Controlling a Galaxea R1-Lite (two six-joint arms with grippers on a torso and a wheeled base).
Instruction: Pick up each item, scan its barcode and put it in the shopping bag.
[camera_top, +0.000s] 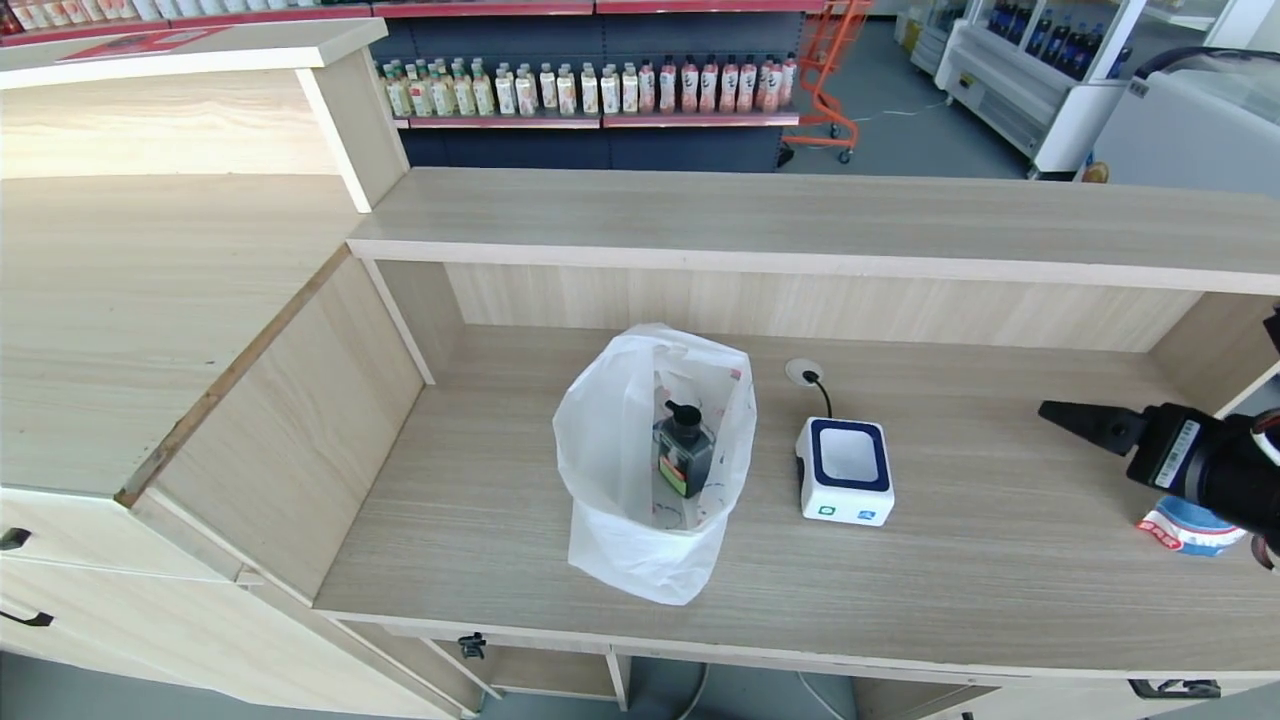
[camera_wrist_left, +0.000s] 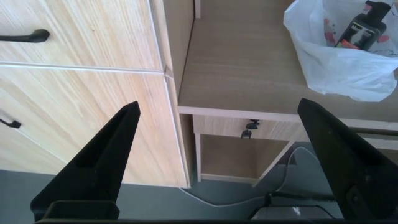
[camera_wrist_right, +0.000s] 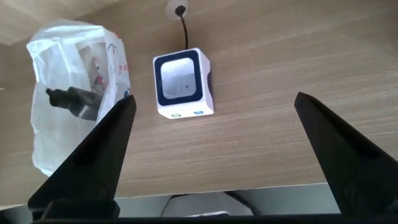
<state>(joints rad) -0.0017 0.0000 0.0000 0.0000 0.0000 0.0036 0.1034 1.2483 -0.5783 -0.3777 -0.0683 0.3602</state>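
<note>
I have the wooden counter (camera_top: 1000, 570) ahead, with the white shopping bag (camera_top: 610, 440) standing open near its middle. My right gripper (camera_wrist_right: 214, 99) hangs above the counter's right end, jaws spread wide and empty. My left gripper (camera_wrist_left: 219, 104) sits off the counter's front left corner beside the drawers (camera_wrist_left: 74, 81), jaws equally wide. The scanner (camera_top: 845, 470) sits just right of the bag. A dark pump bottle (camera_top: 685, 450) stands inside the bag. A blue-and-white packet (camera_top: 1185, 527) lies under my right arm.
</note>
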